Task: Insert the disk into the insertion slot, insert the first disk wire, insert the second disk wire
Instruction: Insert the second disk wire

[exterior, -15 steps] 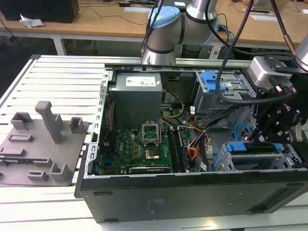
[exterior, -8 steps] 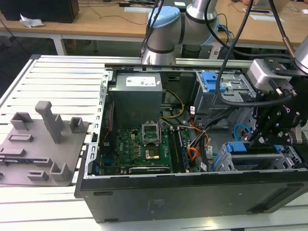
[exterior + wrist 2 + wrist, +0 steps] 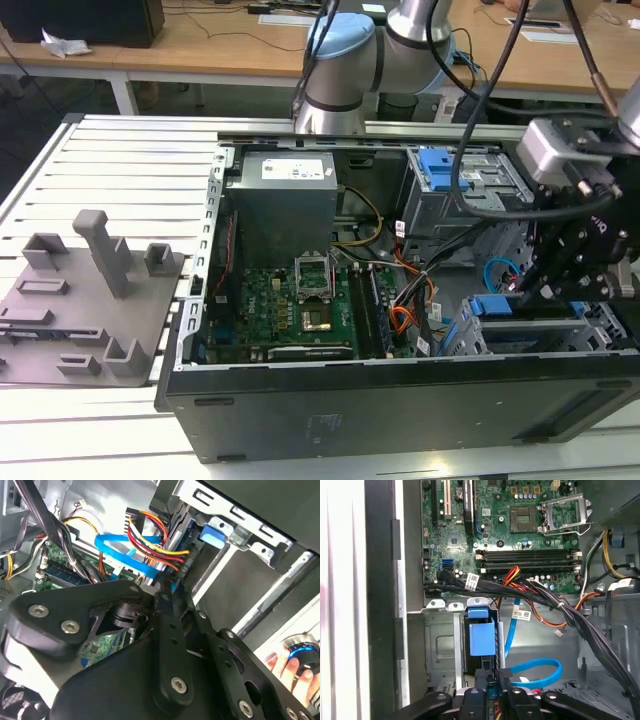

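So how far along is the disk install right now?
Done: the disk sits in the insertion slot. In hand: the gripper is at the disk's rear edge, where the first disk wire and the second disk wire meet. Left: whether either plug is seated cannot be told.

We see a slatted white-grey metal table [image 3: 120, 160] in the exterior view, its ribs running across the surface. On it, toward the exterior view's left, lies a grey plate with upright blocks [image 3: 85, 300], perhaps a holding fixture. Behind the table runs a light wooden bench [image 3: 200, 45] on pale legs, with a dark box [image 3: 85, 20] and a crumpled white scrap [image 3: 65, 43] on top. Under the bench the floor [image 3: 60, 110] looks dark grey. Light falls evenly, without hard shadows, on the table.
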